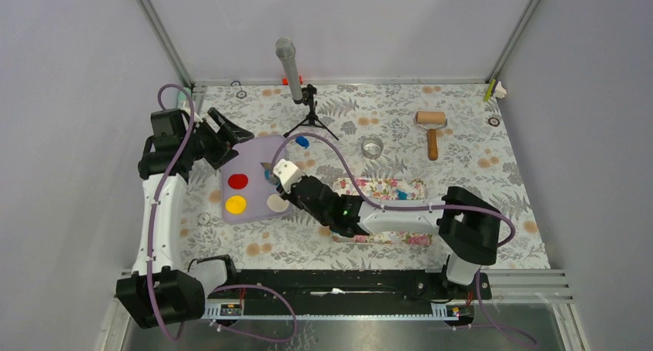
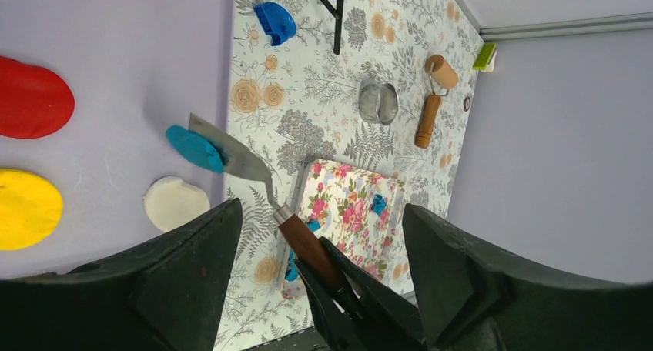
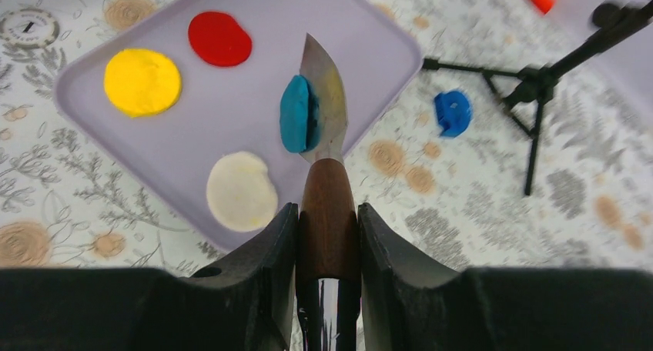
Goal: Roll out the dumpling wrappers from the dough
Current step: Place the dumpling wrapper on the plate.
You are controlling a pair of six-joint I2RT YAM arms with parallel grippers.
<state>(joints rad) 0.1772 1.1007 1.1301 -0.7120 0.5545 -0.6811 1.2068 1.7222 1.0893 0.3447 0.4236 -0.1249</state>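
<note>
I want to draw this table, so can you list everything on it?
Lilac plastic tray: one, left of centre.
Flat clay discs: three, red, yellow, cream, on tray.
Round blue clay wrapper: one, on spatula blade.
Wooden-handled metal spatula: one, silver, over tray.
Blue dough scraps: one by tripod, some on mat.
Floral pink mat: one, centre.
Metal ring: one, silver, behind mat.
Wooden roller: one, brown, back right.
Grey microphone on tripod: one, back.
Left tool: black, open, beside tray.
Right tool: black, shut on spatula.

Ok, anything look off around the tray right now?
Yes. The blue wrapper sits on the side edge of the spatula, mostly overhanging above the tray, so it may slip off. A blue scrap also lies loose by the tripod.
</note>
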